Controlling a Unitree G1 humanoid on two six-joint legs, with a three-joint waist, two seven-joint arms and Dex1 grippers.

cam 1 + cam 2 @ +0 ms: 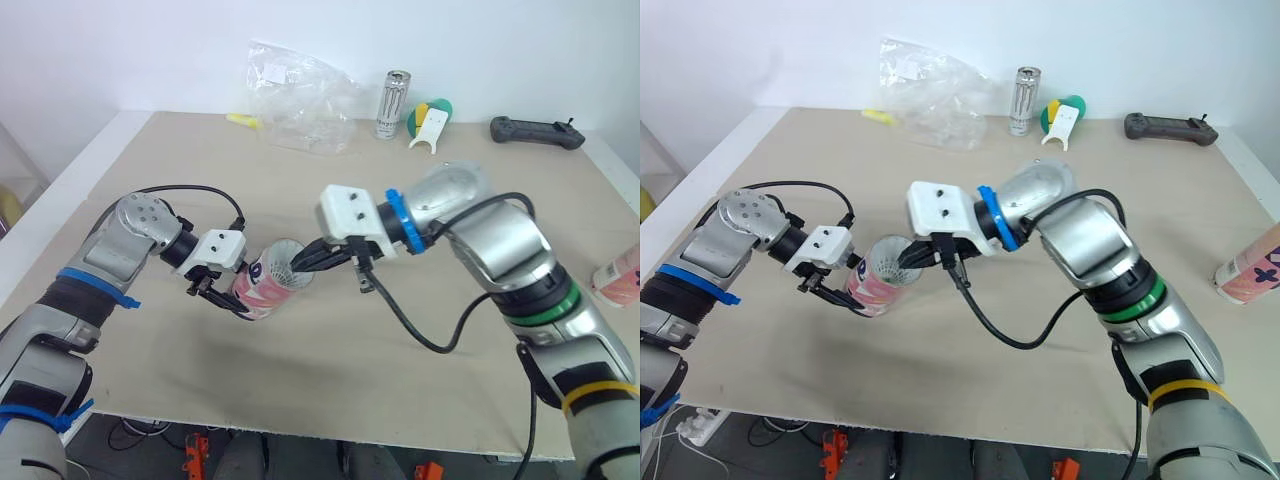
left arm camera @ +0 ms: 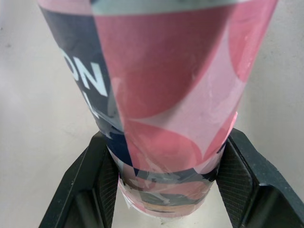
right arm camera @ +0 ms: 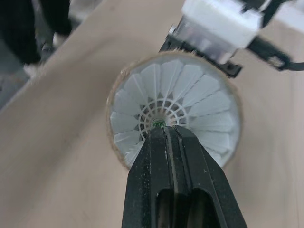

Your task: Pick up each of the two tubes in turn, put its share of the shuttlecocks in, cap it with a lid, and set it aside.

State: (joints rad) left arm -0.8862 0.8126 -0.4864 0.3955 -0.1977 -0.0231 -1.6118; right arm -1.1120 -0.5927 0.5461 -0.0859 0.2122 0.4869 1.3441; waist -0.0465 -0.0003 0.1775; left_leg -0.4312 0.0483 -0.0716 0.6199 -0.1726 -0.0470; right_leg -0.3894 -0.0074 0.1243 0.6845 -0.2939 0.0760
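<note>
Your left gripper (image 1: 222, 298) is clamped on the pink tube (image 1: 268, 282) low on its body, with one black finger on either side near the closed end. It holds the tube tilted over the near-left part of the table (image 1: 330, 390), the open mouth turned up and to the right. That tilt looks deliberate: it lines the mouth up with your right gripper (image 3: 167, 137), whose two fingers are pressed together into one blunt point. The point sits in the centre of a white shuttlecock (image 3: 199, 99) whose skirt fills the mouth of the tube (the feathers reach the rim all round). I judge you are pushing it down rather than carrying it. The low grip also leaves the whole rim free for the right arm to work at.

For drawing back, you have bare table to the right of the tube and beyond it. Mind the black cable (image 1: 420, 335), which hangs from the right wrist in a loop over the near part of the table and could drag if you swing low. The near edge of the table lies close under both forearms, so there is little room on that side.

The second tube (image 1: 1252, 262) lies at the right edge, well apart from both grippers. Along the far side sit a clear plastic bag (image 1: 300, 95), a can (image 1: 394, 104) and a black controller (image 1: 537, 131), all well clear of the work. I cannot pick out a lid.
</note>
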